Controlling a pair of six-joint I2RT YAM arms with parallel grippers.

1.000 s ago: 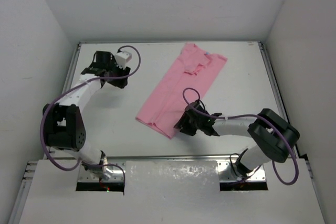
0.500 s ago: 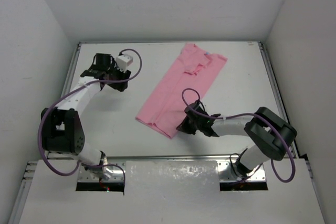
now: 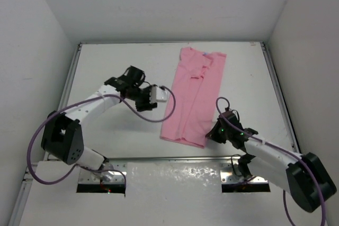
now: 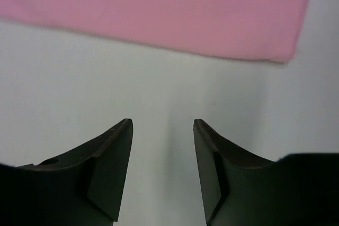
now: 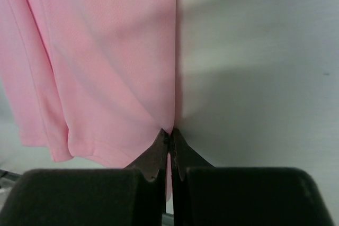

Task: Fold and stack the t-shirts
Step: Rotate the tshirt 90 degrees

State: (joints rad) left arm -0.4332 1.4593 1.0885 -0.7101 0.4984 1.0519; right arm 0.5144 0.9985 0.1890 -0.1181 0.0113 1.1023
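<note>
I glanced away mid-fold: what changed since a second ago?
The right claw shut on the near right corner of the t-shirt and dragged it rightward, swinging it from diagonal to nearly straight. The left claw swung from the far left corner to beside its left edge. Unchanged: left claw open, t-shirt folded lengthwise on the table.

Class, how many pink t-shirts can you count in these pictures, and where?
1. The pink t-shirt lies folded lengthwise right of centre, its near right edge pinched by the right pincer. No other shows.
</note>
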